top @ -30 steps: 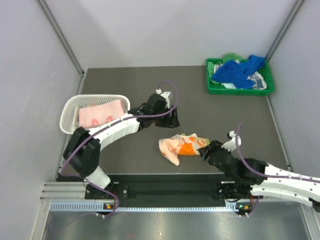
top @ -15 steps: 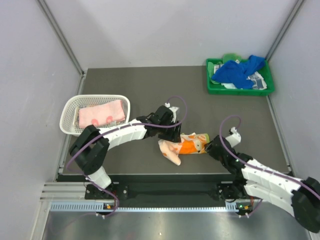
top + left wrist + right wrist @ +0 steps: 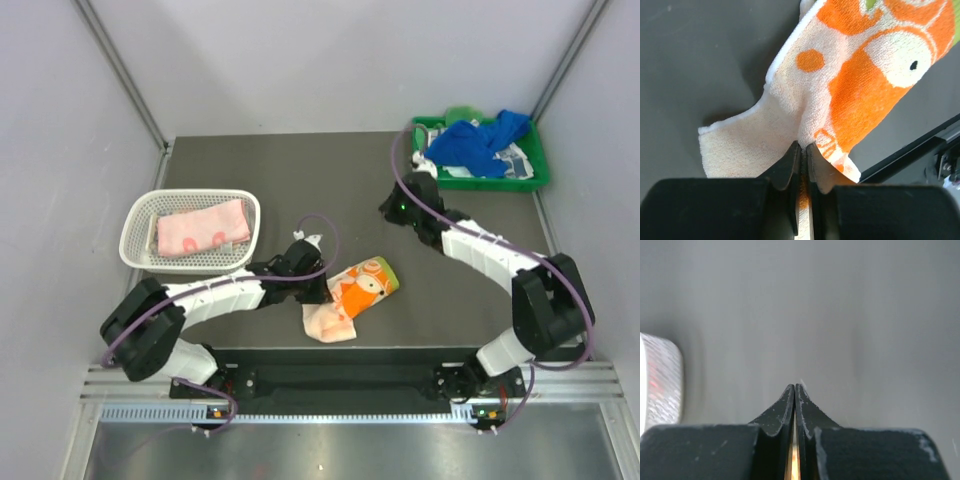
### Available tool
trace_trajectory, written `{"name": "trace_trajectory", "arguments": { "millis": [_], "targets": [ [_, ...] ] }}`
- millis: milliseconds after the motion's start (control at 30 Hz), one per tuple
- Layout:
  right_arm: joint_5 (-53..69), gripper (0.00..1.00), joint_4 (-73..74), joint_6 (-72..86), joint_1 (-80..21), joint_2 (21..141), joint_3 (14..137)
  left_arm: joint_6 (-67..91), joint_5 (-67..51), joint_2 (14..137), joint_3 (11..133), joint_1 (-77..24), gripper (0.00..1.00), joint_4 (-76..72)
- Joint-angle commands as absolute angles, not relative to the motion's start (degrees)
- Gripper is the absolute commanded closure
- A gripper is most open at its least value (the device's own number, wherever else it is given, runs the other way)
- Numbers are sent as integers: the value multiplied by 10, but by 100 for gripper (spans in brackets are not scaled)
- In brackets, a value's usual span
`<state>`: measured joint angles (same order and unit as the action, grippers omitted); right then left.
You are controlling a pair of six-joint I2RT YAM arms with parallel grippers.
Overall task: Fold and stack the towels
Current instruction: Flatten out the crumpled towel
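An orange-patterned towel lies crumpled on the dark table near the front edge. My left gripper is at its left side, shut on a fold of it; in the left wrist view the left gripper pinches the cream and orange towel. My right gripper hangs over the table's back right, shut with nothing in it, and the right wrist view shows that gripper as two touching fingers. A pink towel lies folded in the white basket. A blue towel is heaped in the green tray.
The basket stands at the left, blurred at the left edge of the right wrist view as the basket. The tray sits at the back right corner with more cloth under the blue one. Grey walls close in the table on three sides.
The left gripper came down to the orange towel, closed on it and pulled it toward the near left. The right gripper shut and swung away from the towel toward the back.
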<state>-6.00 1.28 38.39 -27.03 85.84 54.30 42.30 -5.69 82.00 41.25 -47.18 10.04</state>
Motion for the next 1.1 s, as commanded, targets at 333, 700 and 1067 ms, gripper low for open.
{"name": "trace_trajectory", "arguments": {
  "millis": [333,700,1067],
  "targets": [
    [-54,59,62,338,-252,716,428,351,41,815,568,-466,45,147],
    [-17,49,35,436,-275,554,223,200,-163,1080,799,-439,36,185],
    [-16,64,-105,461,-319,635,177,177,-295,1203,852,-420,35,135]
  ]
}}
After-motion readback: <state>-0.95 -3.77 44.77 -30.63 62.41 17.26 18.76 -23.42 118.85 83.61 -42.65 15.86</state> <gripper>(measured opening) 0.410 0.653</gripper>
